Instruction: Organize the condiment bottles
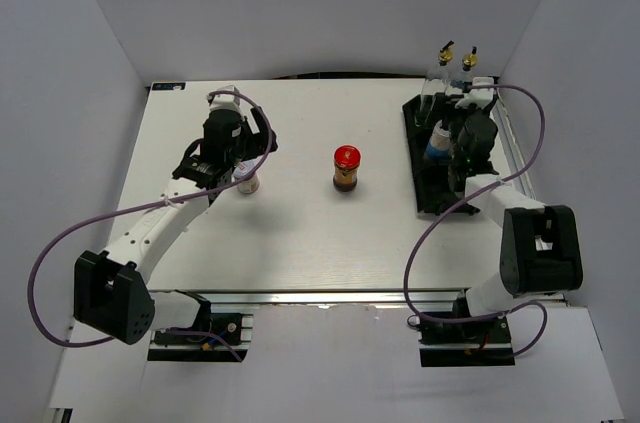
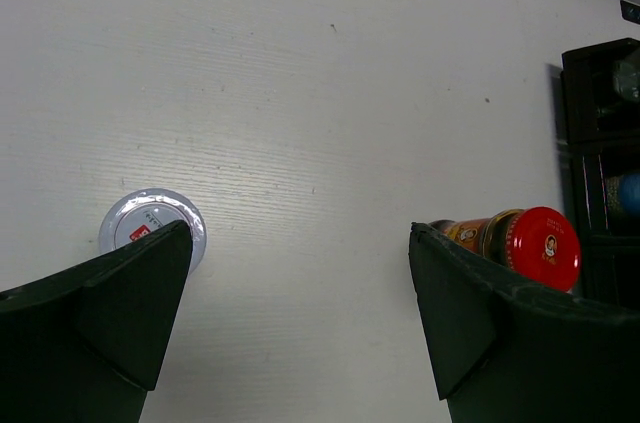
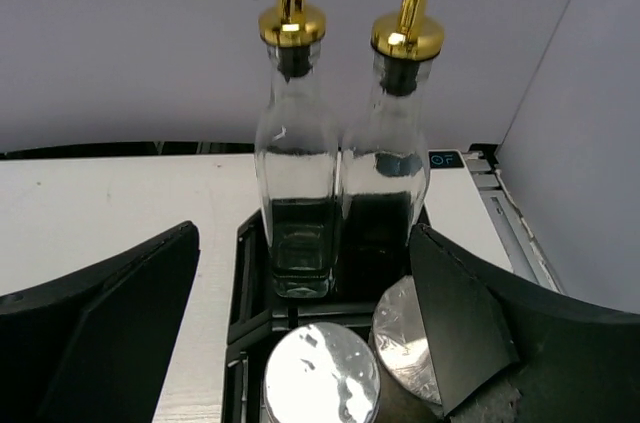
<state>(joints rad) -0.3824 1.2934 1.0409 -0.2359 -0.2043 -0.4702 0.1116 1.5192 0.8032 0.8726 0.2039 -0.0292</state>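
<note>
The small jar (image 1: 246,181) with a red-and-white lid stands at the tip of my open, empty left gripper (image 1: 250,158). In the left wrist view the jar (image 2: 152,228) sits partly behind the left finger, outside the gap of the gripper (image 2: 300,233). The red-lidded dark jar (image 1: 346,168) (image 2: 522,245) stands alone mid-table. Two clear glass bottles (image 1: 441,71) (image 1: 468,69) stand at the tray's far end. My right gripper (image 1: 458,123) (image 3: 305,233) hovers open over the tray, the bottles (image 3: 297,163) (image 3: 392,168) ahead and two silver shaker caps (image 3: 320,375) (image 3: 408,341) below. The blue-labelled shaker (image 1: 438,145) shows beside it.
The black compartment tray (image 1: 420,173) (image 3: 246,273) lies along the table's right side, close to the right wall. White enclosure walls stand at the left, back and right. Purple cables loop from both arms.
</note>
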